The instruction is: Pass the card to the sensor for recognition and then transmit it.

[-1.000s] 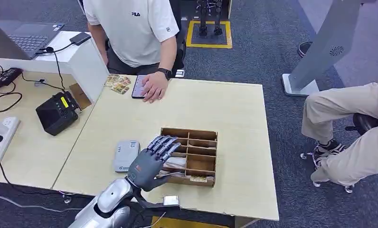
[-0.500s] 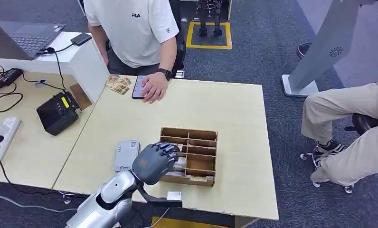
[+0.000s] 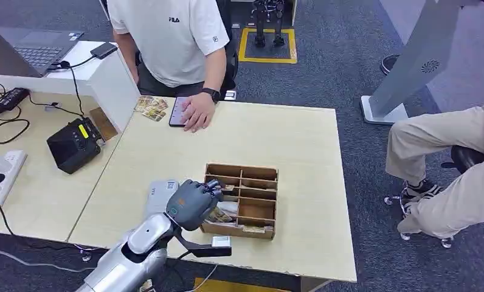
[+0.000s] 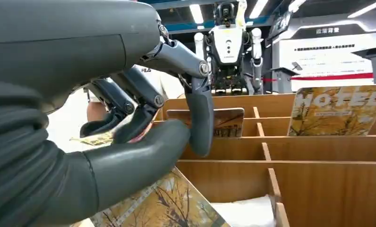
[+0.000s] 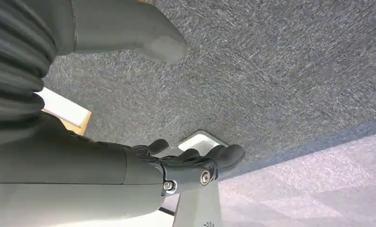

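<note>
While the left robot hand (image 3: 194,204) curls over the near-left corner of the wooden divider box (image 3: 259,201) on the desk (image 3: 288,140), its thumb and fingers are closed, empty, above a hotel card (image 4: 169,208) tilted half out of its slot; the grey card sensor (image 3: 160,196) lies just left of that hand, nearer than the hanging, loosely spread right robot hand (image 5: 195,165)

- Head view: high, looking forward and down over tabletop (image 3: 300,140).
- Left wrist view: very close, level across wooden tray (image 4: 318,156); tray (image 3: 252,188) shared with head view.
- Right wrist view: faces carpet floor (image 5: 280,71).
</note>
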`<move>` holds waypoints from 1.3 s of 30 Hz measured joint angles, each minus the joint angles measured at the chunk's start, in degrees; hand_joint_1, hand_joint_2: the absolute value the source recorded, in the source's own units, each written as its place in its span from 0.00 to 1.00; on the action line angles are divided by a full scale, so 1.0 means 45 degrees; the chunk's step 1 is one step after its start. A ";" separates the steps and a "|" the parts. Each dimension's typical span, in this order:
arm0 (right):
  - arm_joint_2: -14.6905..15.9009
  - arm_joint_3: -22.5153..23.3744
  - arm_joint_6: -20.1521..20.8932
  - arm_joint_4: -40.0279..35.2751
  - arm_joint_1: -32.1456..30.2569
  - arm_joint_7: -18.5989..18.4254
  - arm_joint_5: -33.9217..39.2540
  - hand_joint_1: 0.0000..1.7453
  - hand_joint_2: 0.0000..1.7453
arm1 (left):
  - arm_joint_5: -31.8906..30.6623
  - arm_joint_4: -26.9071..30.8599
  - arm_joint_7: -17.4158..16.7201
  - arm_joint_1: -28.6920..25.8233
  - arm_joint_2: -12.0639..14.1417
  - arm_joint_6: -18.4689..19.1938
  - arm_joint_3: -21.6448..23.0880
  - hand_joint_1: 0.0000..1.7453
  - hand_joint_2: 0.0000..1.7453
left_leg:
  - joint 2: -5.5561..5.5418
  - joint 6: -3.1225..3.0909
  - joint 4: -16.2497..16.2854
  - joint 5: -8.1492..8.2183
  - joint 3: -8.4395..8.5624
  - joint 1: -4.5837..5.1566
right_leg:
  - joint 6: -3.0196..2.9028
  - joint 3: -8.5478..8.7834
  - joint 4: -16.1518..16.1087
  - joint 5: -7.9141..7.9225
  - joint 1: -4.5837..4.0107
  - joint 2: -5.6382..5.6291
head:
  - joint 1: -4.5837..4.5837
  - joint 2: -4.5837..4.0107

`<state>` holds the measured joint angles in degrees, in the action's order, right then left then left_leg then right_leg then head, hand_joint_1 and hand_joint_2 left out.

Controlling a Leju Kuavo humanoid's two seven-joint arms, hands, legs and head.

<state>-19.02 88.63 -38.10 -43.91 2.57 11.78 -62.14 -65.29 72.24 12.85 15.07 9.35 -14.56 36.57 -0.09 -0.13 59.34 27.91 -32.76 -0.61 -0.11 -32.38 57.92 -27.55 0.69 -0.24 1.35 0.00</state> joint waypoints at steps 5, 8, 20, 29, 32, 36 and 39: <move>0.0000 0.0000 0.0000 0.0000 0.0000 0.0000 0.0019 0.00 1.00 | 0.0039 0.0000 -0.0117 -0.0058 0.0005 -0.0034 0.0000 1.00 1.00 | 0.0000 0.0000 0.0000 0.0000 0.0002 0.0000 | 0.0000 0.0005 0.0000 0.0000 0.0000 0.0000 | 0.0000 0.0000; 0.0000 0.0000 0.0000 0.0000 0.0001 0.0015 0.0019 0.00 1.00 | 0.0039 0.0005 -0.0151 -0.0071 0.0000 -0.0068 0.0000 1.00 1.00 | 0.0000 0.0000 0.0000 0.0000 0.0002 -0.0001 | 0.0000 0.0005 0.0000 0.0000 0.0000 0.0001 | 0.0000 0.0000; 0.0000 0.0000 0.0000 0.0010 0.0004 0.0068 0.0214 0.00 1.00 | 0.0058 0.0005 -0.0224 -0.0297 0.0000 -0.0345 0.0000 0.00 1.00 | 0.0000 0.0000 -0.0001 0.0001 0.0001 0.0000 | 0.0001 0.0001 0.0000 -0.0002 0.0000 0.0002 | 0.0000 0.0000; 0.0000 0.0000 0.0000 0.0083 0.0011 0.0204 0.0383 0.00 1.00 | -0.0025 0.0377 -0.0229 -0.1251 -0.0136 -0.2941 -0.0005 0.00 1.00 | -0.0004 0.0000 0.0002 -0.0002 -0.0006 0.0003 | 0.0002 -0.0011 -0.0001 0.0000 0.0000 0.0005 | -0.0005 0.0000; 0.0000 0.0000 0.0000 0.0092 0.0013 0.0208 0.0413 0.00 1.00 | 0.0174 0.0738 -0.0059 -0.1595 -0.0258 -0.3632 -0.0058 0.00 1.00 | -0.0006 -0.0001 0.0002 -0.0002 -0.0016 0.0003 | 0.0003 -0.0016 -0.0001 -0.0001 0.0000 0.0006 | 0.0000 0.0000; -0.0005 0.0000 0.0000 0.0117 0.0021 0.0209 0.0466 0.00 1.00 | 0.0510 0.1103 0.0282 -0.1913 -0.0389 -0.4231 -0.0330 0.00 1.00 | -0.0003 0.0000 0.0002 0.0000 -0.0025 0.0003 | 0.0003 -0.0032 -0.0001 -0.0002 0.0000 0.0004 | 0.0000 0.0000; -0.0005 0.0000 0.0000 0.0141 0.0025 0.0209 0.0592 0.00 1.00 | 0.0821 0.1292 0.0519 -0.2125 -0.0510 -0.4415 -0.0539 0.00 1.00 | -0.0009 -0.0001 0.0002 0.0000 -0.0040 0.0002 | 0.0007 -0.0041 -0.0002 -0.0007 0.0000 0.0010 | 0.0000 0.0000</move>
<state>-19.04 88.63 -38.10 -43.28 2.68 12.72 -59.47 -61.59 78.05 15.19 5.51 7.06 -34.42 34.14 -0.13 -0.14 59.35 27.91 -32.94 -0.60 -0.07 -32.56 57.91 -27.58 0.69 -0.20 1.36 0.00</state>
